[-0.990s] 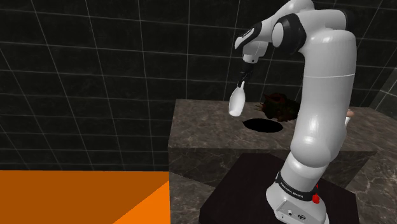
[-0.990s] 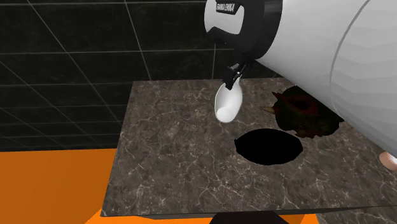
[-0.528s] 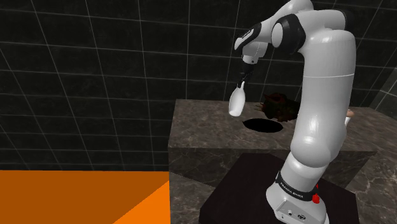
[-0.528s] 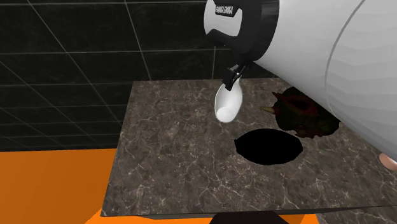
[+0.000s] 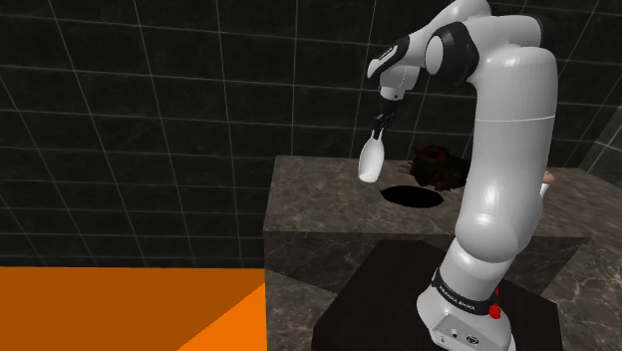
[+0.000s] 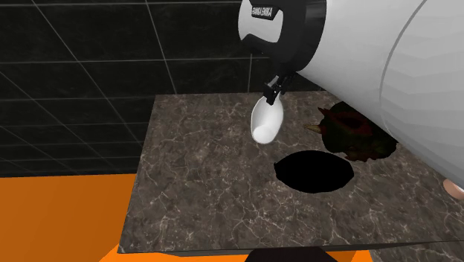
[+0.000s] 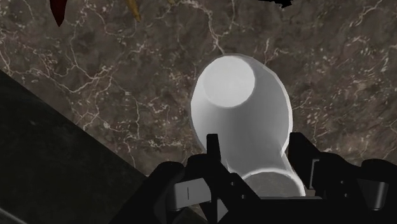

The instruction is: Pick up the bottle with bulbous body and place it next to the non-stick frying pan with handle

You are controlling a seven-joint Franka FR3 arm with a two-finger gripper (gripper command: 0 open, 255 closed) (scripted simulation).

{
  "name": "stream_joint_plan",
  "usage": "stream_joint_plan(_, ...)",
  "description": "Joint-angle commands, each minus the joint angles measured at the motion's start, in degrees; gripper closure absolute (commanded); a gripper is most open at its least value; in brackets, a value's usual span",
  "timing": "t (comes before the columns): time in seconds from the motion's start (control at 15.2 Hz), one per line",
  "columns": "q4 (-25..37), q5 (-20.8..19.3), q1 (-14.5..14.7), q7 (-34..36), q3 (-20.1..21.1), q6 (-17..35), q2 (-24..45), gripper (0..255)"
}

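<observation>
An orange floor [image 5: 100, 309] is seen nearest, then a dark marbled counter [image 5: 319, 204]. Above it, left of the black frying pan [image 5: 412, 194], the white bulbous bottle [image 5: 372, 160] is held aloft, its neck clamped by the gripper [image 5: 378, 131]. Dark tiled walls [image 5: 150, 120] stand behind. Hardly any shift from a second earlier is noted.

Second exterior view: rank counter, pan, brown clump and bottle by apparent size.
1. Counter
2. Pan and brown clump: about alike; the arm hides part of the clump.
3. Bottle, smallest, though held above the counter in the pincer.
</observation>
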Motion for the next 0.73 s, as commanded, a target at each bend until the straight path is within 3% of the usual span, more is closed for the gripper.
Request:
stream_joint_plan(0.0,0.0,0.0,0.0,0.0,0.0,0.0,0.0,255)
stream_joint_plan(0.66,4.69,-1.96,0.31,1.57,-0.72,-6.09,-2.0,255)
